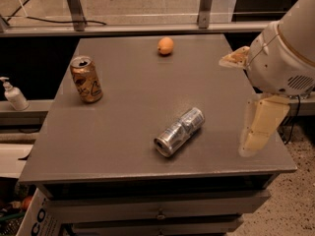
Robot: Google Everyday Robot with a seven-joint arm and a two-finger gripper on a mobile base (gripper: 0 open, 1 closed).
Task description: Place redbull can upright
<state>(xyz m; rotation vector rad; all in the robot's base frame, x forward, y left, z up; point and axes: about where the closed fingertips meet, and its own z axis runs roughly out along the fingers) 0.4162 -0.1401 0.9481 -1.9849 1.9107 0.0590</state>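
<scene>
While I watch from my station, the slim silver aluminium redbull can (178,132) lies on its side on the flat grey bench (123,132), just below the middle of the frame. One end faces the lower left and the other the upper right. The robot's cream-coloured hand (252,113) hangs at the right edge of the frame, over the bench's right side and apart from the can; it is wide open. A wider gold-bronze drink can (86,79) stands upright at the left, and a small round orange fruit (166,45) rests near the far edge.
</scene>
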